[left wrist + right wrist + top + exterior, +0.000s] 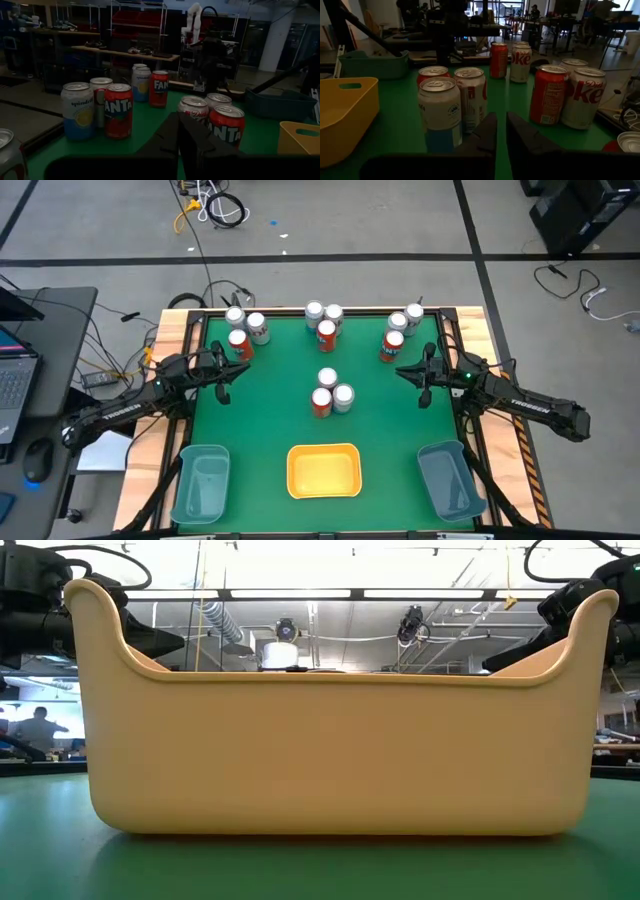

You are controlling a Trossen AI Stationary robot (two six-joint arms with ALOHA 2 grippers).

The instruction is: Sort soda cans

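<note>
The soda cans stand upright on their bases on the green table in four clusters of three: far left (243,329), far middle (324,320), far right (400,327) and centre (330,392). Each cluster has one red can; the others are silver or white. My left gripper (235,373) hovers shut at the table's left side and points at the centre cluster (226,125), with the far-left cluster (118,111) beside it. My right gripper (403,372) hovers shut at the right side and faces the centre cluster (439,112). Neither touches a can.
Along the near edge stand a teal bin (200,483) on the left, a yellow bin (324,471) in the middle and a teal bin (447,478) on the right. The yellow bin (330,750) fills the low view. Bare green cloth lies between the clusters and bins.
</note>
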